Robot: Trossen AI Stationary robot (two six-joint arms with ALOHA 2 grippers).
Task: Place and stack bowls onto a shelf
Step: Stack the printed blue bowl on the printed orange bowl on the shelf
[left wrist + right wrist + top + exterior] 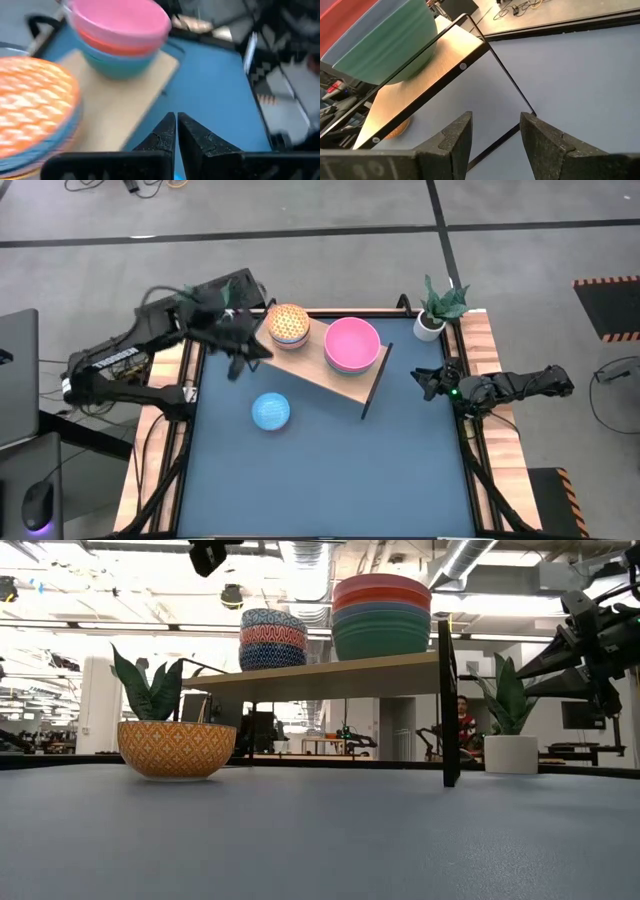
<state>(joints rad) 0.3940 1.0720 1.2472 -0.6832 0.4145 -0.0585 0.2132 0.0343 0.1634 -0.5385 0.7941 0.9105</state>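
The shelf (330, 370) stands on thin black legs at the table's far middle. On its board a stack of small patterned bowls (288, 323) sits to the left and a stack of large plain bowls (352, 345), pink on top, to the right. One more small bowl (270, 411), yellow-patterned outside (177, 748) and light blue inside, rests on the table in front of the shelf's left end. My left gripper (240, 358) hangs shut in the air by the shelf's left end, near the small stack (30, 105). My right gripper (492, 135) is open at the table's right edge, facing the shelf's right end (465, 65).
A white pot with a green plant (432, 320) stands at the table's far right corner, and another plant (150, 690) shows behind the yellow bowl. Wooden side rails (490, 360) line the blue table (330, 470). The near half of the table is bare blue surface.
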